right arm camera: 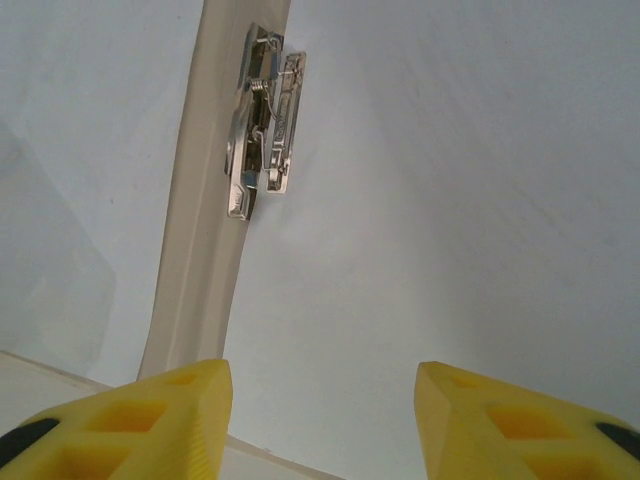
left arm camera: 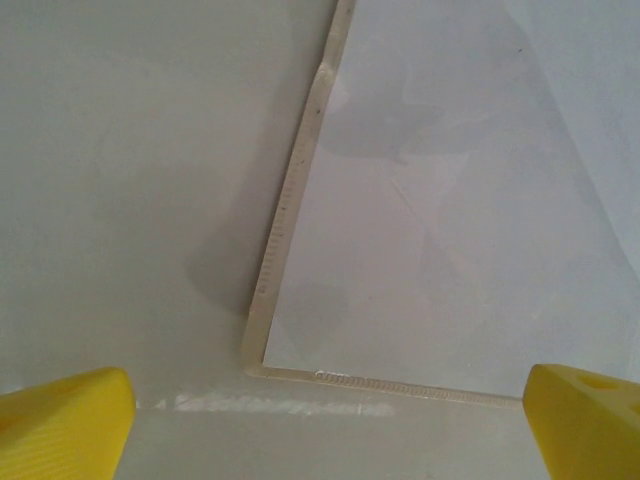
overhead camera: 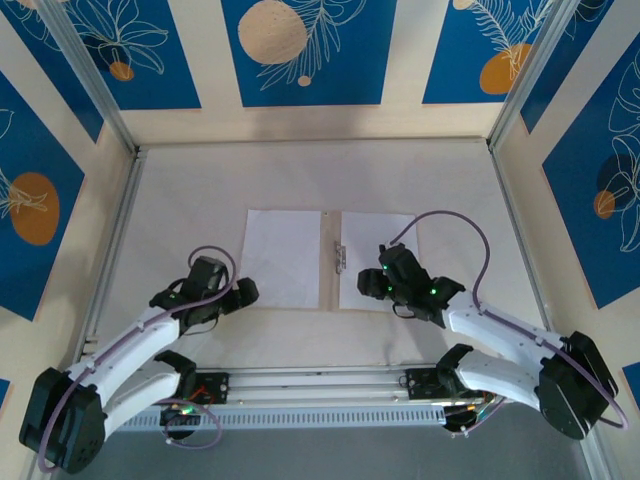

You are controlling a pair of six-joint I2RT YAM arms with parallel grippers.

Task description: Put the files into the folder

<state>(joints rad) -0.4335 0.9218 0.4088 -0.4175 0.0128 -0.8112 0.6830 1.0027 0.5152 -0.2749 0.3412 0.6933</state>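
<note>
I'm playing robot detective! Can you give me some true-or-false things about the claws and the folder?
1. The folder lies open and flat on the table. True.
2. A metal clip sits at the folder's middle fold. True.
3. The right claw is squeezing the metal clip. False: its yellow fingers are spread apart and the clip lies ahead of them, untouched.
4. The left claw is holding a sheet of paper. False: it is open and empty, by the folder's near left corner.
</note>
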